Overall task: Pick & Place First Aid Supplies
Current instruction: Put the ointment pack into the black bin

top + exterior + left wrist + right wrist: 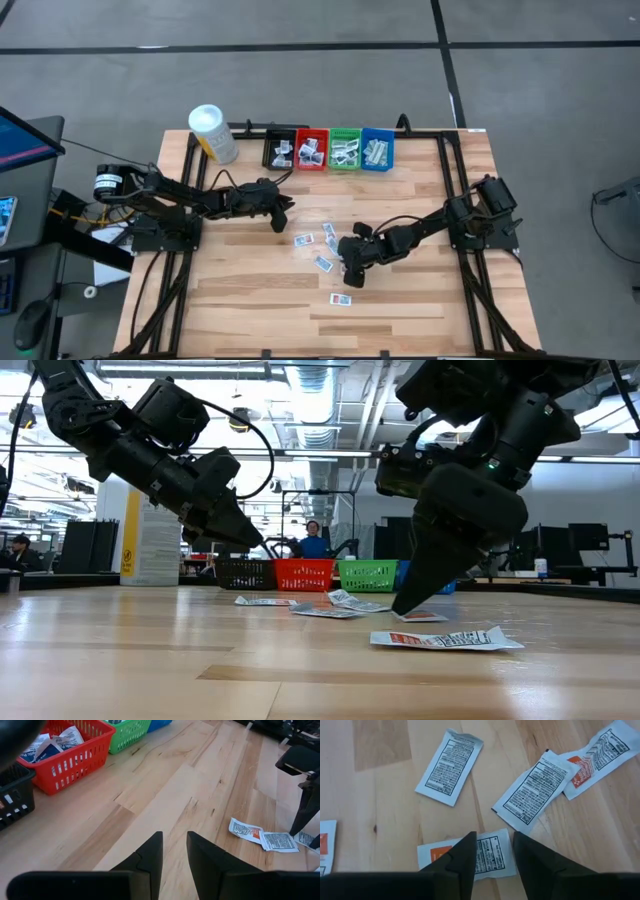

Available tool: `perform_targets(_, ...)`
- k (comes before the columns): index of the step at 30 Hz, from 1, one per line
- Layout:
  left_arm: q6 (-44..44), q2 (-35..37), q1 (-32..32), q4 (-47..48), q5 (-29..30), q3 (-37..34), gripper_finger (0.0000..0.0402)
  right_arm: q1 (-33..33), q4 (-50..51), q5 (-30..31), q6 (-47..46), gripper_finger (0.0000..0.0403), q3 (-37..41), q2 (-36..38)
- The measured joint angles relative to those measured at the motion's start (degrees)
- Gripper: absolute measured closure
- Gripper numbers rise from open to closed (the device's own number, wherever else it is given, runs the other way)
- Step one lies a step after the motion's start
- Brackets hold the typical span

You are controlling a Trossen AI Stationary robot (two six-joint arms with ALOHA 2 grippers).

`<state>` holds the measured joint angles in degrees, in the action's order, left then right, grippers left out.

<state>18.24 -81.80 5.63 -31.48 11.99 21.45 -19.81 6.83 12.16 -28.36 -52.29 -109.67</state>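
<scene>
No print on the packets could be read. The right gripper point(492, 845), fingers apart and empty, stood at centre frame in the high view over an orange-marked packet point(490, 854) between its tips. The left gripper point(174, 851), left of centre, hung apart above bare table point(165, 785).

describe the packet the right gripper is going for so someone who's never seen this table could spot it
On the wooden table, look in front of the row of bins, where loose packets lie scattered. The right gripper hangs over one white packet, its open fingers straddling it. Unlike the plain black-printed packet beside it, it has an orange patch at one end.
</scene>
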Motion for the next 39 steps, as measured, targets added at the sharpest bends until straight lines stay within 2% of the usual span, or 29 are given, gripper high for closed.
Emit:
perform_targets(14, 0.00, 0.00, 0.00, -0.07, 0.00, 0.00, 0.0314, -0.02, 0.50, 0.57, 0.21, 0.0343, 0.09, 0.07)
perform_targets(21, 0.00, 0.00, 0.00, -0.09, 0.00, -0.02, 0.0314, 0.00, 0.13, 0.56, -4.74, 0.0368, 0.19, 0.12)
perform_targets(28, 2.44, 0.00, 0.00, -0.34, -0.02, -0.02, 0.0314, 0.73, 0.31, -0.30, -6.59, 0.0397, 0.46, 3.52)
perform_targets(39, 10.00, 0.00, 0.02, -1.98, -0.45, -0.02, 0.0314, 4.47, 0.83, 1.61, -4.06, 0.0401, 0.59, 10.41)
